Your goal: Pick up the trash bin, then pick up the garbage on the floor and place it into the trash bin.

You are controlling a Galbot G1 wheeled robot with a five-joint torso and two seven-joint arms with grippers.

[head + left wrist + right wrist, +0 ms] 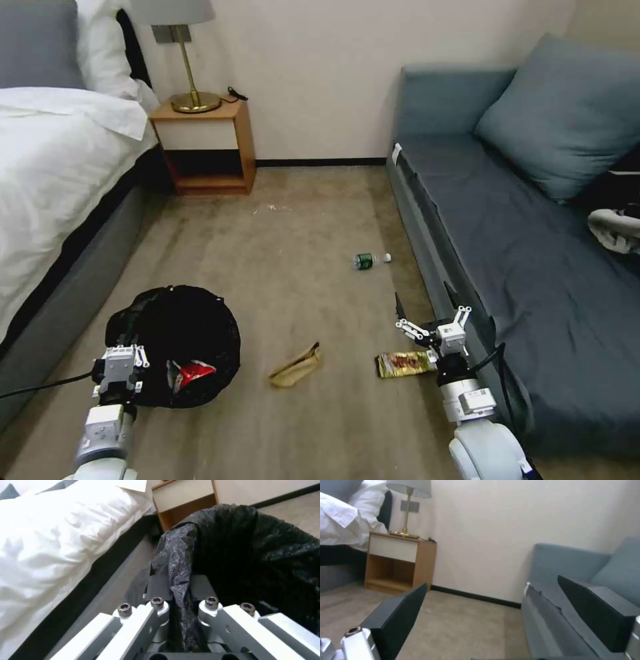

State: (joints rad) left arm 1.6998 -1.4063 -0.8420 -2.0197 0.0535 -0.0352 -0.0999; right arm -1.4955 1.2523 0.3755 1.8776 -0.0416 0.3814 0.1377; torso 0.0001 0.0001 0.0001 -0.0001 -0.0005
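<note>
The left gripper is clenched on the rim of the trash bin, pinching the black bag that lines it, near the bed. A red wrapper already lies inside. On the floor remain the tan paper bag, the gold wrapper and, farther off beside the sofa, the small bottle. The right gripper hangs high over the floor, pointing forward past the gold wrapper, jaws spread and holding nothing. So collecting is under way; next it probably needs to tip down onto that wrapper, though its exact height is hard to judge.
</note>
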